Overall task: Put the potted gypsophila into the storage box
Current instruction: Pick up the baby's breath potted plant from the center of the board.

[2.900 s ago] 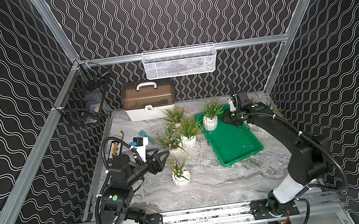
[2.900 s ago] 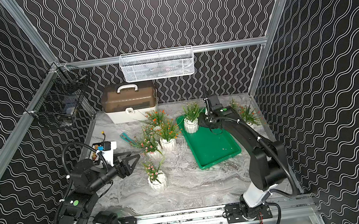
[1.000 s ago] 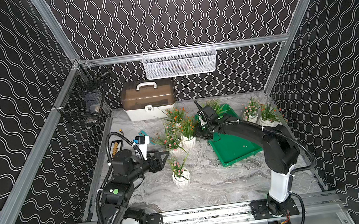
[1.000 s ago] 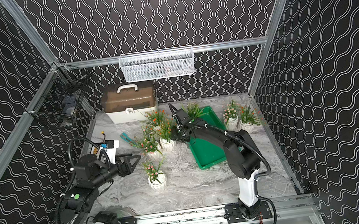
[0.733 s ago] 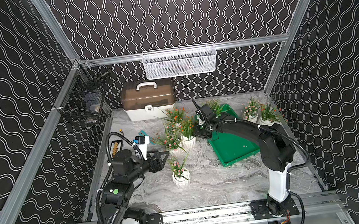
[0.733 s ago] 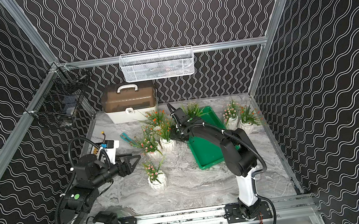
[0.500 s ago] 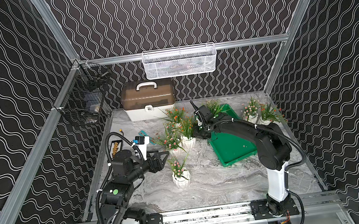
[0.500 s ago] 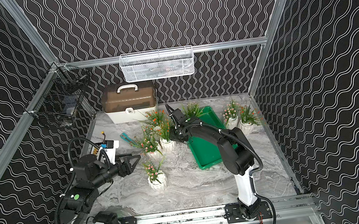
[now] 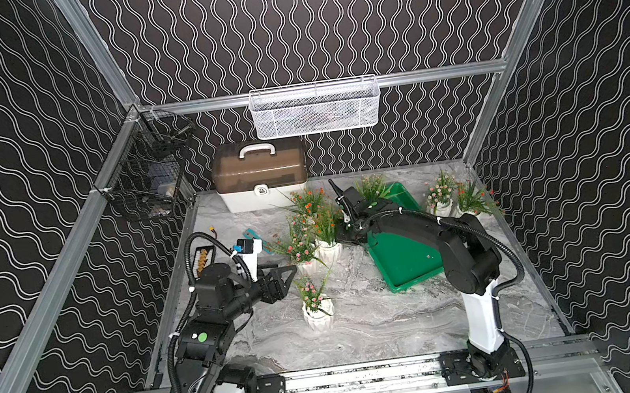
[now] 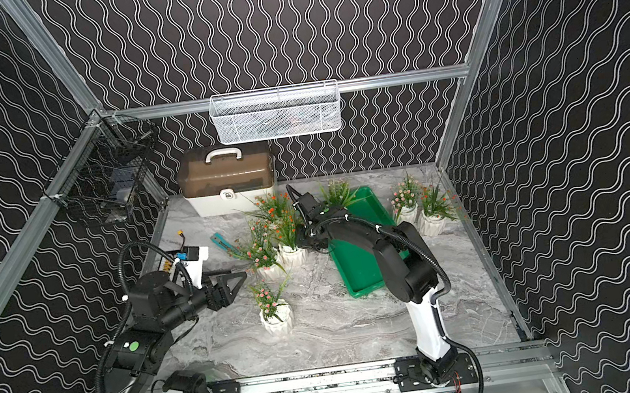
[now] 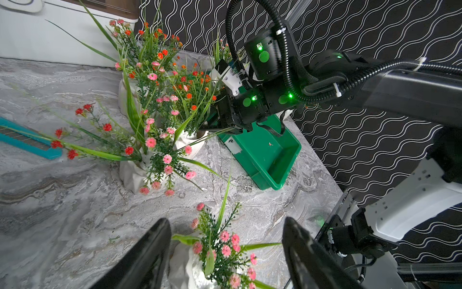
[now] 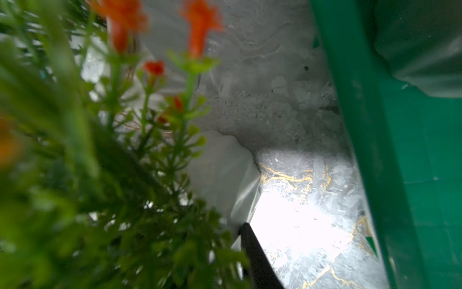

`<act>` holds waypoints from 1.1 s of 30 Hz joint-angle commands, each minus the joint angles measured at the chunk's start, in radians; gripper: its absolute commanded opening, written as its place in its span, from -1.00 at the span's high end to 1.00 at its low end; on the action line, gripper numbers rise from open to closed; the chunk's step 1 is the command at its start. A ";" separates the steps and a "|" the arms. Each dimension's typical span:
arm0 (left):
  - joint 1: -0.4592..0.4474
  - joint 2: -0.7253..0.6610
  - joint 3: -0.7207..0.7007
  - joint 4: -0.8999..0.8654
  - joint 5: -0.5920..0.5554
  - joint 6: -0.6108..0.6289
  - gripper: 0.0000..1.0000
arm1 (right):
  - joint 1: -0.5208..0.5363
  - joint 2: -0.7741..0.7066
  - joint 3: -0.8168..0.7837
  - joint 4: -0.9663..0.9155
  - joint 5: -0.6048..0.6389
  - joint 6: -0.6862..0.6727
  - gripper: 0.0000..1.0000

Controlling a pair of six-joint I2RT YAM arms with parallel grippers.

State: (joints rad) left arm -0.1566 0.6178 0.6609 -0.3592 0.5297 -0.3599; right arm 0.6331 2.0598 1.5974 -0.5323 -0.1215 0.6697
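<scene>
Orange-flowered pot point(image 11: 187, 144) against right claw point(image 11: 209, 126), just beside green tray point(image 11: 263, 152); grip unclear

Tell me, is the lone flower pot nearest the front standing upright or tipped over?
Upright. In both top views the front pot stands on its base on the marble table, its stems rising from the top.

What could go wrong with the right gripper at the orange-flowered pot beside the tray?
1. The right gripper sits low among the stems of the pot. It may pinch foliage rather than the wall, and the pot could tip.
2. A pink-flowered pot stands close, with its stems interleaved. A lift might drag it over.
3. The tray rim is right beside the pot, so a low carry could clip it.
</scene>
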 commanded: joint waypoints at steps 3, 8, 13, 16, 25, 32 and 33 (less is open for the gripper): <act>0.001 -0.006 0.010 0.016 0.017 0.028 -0.48 | 0.005 0.025 0.007 -0.058 0.034 -0.013 0.47; 0.001 -0.006 0.010 0.014 0.016 0.028 -0.48 | 0.010 0.004 0.001 -0.069 0.068 -0.021 0.55; 0.000 -0.003 0.011 0.014 0.015 0.027 -0.48 | 0.013 -0.019 -0.004 -0.077 0.079 -0.027 0.60; 0.001 -0.002 0.012 0.009 0.011 0.031 -0.49 | 0.013 -0.030 -0.011 -0.071 0.081 -0.027 0.64; 0.001 0.000 0.011 0.011 0.013 0.030 -0.48 | 0.013 -0.082 -0.034 -0.063 0.089 -0.028 0.78; 0.005 0.004 0.013 0.012 0.012 0.030 -0.48 | 0.015 -0.169 -0.067 -0.053 0.087 -0.028 0.85; 0.004 0.002 0.012 0.010 0.009 0.030 -0.48 | 0.016 -0.183 -0.071 -0.054 0.086 -0.029 0.86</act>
State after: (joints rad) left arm -0.1562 0.6235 0.6617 -0.3603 0.5312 -0.3416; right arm 0.6460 1.9137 1.5337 -0.6090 -0.0284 0.6357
